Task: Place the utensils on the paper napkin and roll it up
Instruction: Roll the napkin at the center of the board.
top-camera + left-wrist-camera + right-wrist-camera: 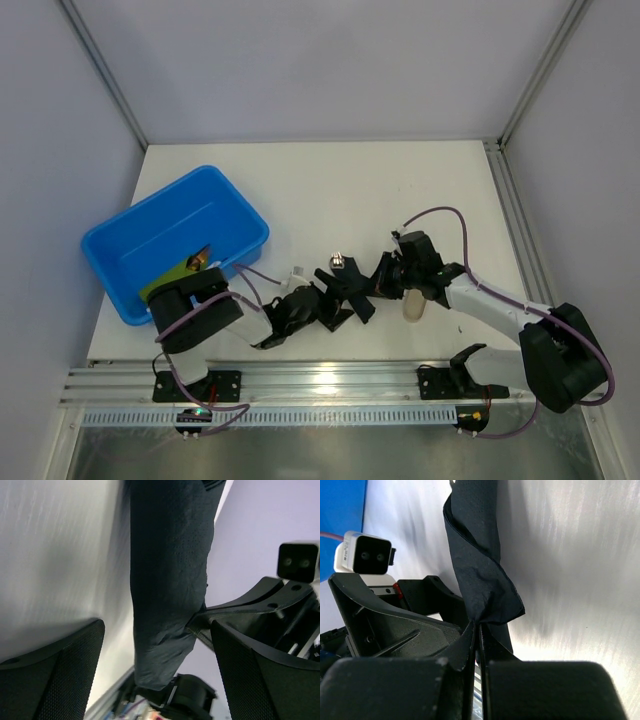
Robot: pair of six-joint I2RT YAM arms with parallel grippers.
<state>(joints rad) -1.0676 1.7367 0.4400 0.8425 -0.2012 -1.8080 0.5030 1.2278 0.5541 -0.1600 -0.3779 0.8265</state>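
- My right jaws are pressed flat together on the crumpled end of the paper napkin [480, 565] — a twisted black tube running away from me over the white surface [570, 580].
- My left jaws stand wide apart, one finger on either side of that same tube, and as far as I can see they touch nothing.
- From above, the roll sits between my two wrists, near the front edge.
- The utensils' shiny metal ends stick out of the roll's far end, so I judge the rest wrapped inside.
- To do this well I'd hold the right pinch firm, close the left gently round the tube's middle, and turn evenly — crushing the paper could let cutlery slide out.
- The beige cylinder [413, 305] lies just beside my right wrist, so I'd watch that.
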